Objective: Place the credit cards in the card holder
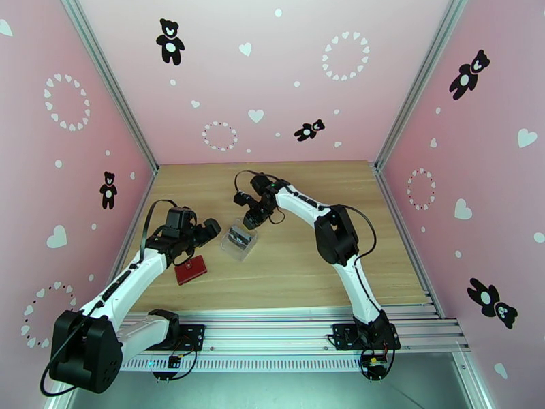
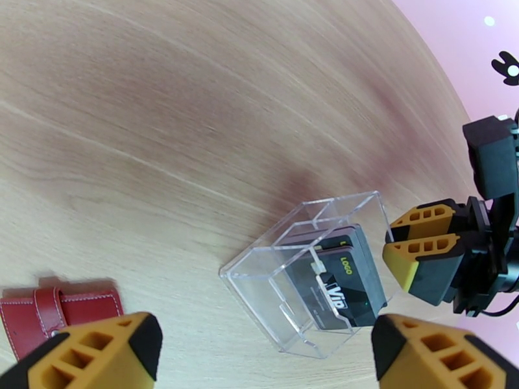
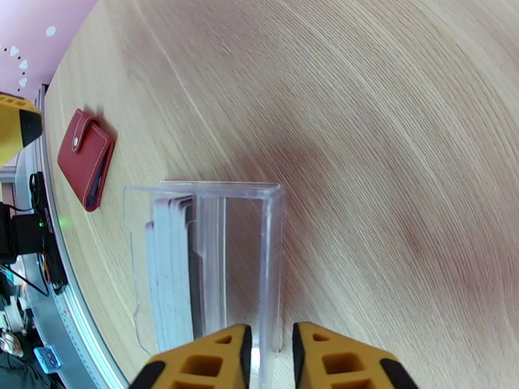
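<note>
Clear box (image 2: 259, 286) walls around cards (image 2: 337, 280)

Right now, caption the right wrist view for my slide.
Right claw straddles a wall of the clear box holding cards; shut red wallet lies apart on the table.

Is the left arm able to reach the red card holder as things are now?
Probably yes. The card holder lies on bare table close to the open left hand; the clear box and right hand sit to the other side, not between them.

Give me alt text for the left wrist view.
A clear box holding dark cards sits on a wooden table, the right tool at its edge. A red card holder lies lower left, beside the open left tool.
</note>
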Tool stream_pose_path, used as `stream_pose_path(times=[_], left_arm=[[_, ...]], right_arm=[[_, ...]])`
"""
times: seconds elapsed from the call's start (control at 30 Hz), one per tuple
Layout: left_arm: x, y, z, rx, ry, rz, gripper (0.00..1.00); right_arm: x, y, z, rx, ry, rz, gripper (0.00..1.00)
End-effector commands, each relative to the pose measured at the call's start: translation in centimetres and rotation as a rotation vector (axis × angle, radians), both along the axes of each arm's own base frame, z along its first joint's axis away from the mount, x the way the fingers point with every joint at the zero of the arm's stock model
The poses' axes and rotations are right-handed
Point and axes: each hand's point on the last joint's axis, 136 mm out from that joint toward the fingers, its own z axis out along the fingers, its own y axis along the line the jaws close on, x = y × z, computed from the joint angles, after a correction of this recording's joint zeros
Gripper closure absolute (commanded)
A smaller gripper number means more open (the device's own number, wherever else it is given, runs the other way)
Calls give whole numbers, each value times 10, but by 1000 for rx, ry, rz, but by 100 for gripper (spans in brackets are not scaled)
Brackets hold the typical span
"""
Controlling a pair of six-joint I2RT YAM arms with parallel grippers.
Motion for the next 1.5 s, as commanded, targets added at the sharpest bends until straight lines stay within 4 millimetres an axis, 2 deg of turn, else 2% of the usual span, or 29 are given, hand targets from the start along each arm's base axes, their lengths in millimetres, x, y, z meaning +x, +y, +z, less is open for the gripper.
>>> stream_pose_path(times=[0.0,0.07,0.13,0.43,0.67,0.77,0.87,1.03,1.13,1.3,1.4,1.47], left_arm=[[-5,1,-5,18,12,-9,9],[-6,1,-4,17,8,-9,9],[-6,1,-4,17,6,-9,9],[-8,2,-6,19,6,-8,9],[-9,1,-5,13,0,-9,9],[-8,-2,-4,-3,-12,-15,9],[-8,-5,-2,-30,-29,-22,9],[-10,-12,2,-70,-53,-39,9],[-12,-13,4,-83,-67,-43,9],[-15,-15,9,-101,-97,-54,9],[-18,-15,7,-100,-104,-57,9],[-18,-14,6,-95,-106,-55,9]], right_arm=[[-3,2,-6,-20,19,9,79],[0,0,-7,-49,-3,-10,93],[0,0,-6,-65,-21,-15,99],[-2,0,8,-45,-45,-4,100],[6,-31,25,-46,-104,-62,100],[3,-58,30,-59,-113,-89,100],[-1,-93,32,-68,-104,-142,100],[2,-181,33,-78,-102,-333,100],[5,-225,30,-109,-111,-419,100],[6,-268,32,-126,-99,-464,100],[16,-295,35,-107,-98,-522,100],[14,-303,36,-94,-91,-505,100]])
